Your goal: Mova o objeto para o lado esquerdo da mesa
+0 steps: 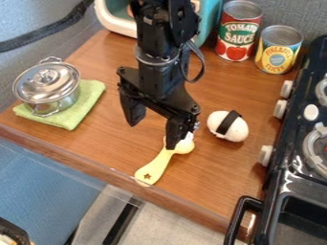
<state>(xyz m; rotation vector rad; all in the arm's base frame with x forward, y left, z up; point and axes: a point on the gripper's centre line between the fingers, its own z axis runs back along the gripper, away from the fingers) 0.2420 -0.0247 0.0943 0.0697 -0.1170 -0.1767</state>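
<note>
Gripper [153, 125] in the camera view: open, fingers spread, no object between them, hanging over the middle of the table [96, 143]. Task's "object" not named; best guess is the yellow utensil [155, 168], since it sits closest. It lies on the wood at center, just to the near-right of the gripper, its head partly behind the right-hand finger; touching or not, can't tell. Long axis slants: star-marked handle end toward near-left, rounded head toward far-right. Finger spread runs far-left to near-right, so roughly across that axis; a pinch over the neck or handle looks workable after a small shift near and right. Second candidate: white oval piece with a black band [228, 125], right of the gripper, apart from the utensil, on the stove [288, 181] side. Edges: handle end is just beside the near edge, so a nudge that way could tip it off; lift rather than drag. Left side already has the lidded pot [46, 83] on a green cloth [89, 98], toward the left edge. Likely drop zone: wood between cloth and utensil, or the strip on the near side of the cloth, though that's tight to the edge. Red can [239, 31] and yellow can [278, 49] stand far right, out of the way of a leftward carry.
</note>
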